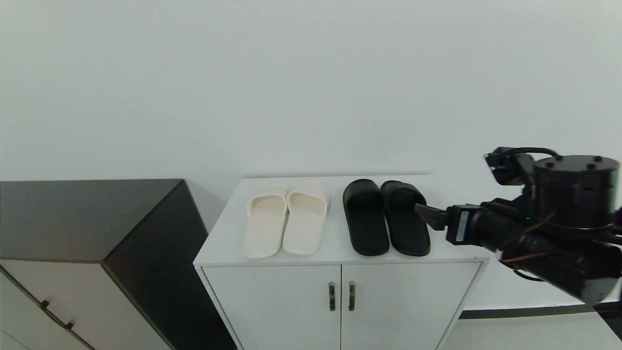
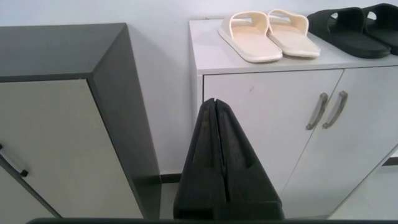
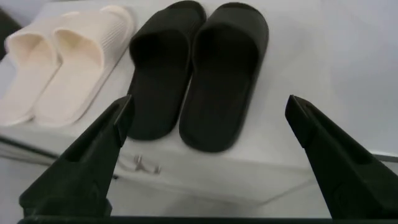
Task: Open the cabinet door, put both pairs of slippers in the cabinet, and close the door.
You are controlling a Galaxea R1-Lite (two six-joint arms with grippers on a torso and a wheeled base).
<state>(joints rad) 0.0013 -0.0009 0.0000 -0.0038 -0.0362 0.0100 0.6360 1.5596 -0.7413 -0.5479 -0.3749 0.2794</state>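
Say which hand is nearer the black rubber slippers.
Right. The right hand hangs open beside the black rubber slippers; the left hand, shut, sits low before the white two-door cabinet.

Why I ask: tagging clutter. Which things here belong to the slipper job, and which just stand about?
Job: white cabinet, its shut doors, cream slippers, black slippers, open right gripper, shut left gripper.
Standing about: dark cabinet beside it.

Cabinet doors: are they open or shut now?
Shut. The white cabinet doors sit flush along the middle seam, handles side by side; the cream slippers and black slippers lie on top.
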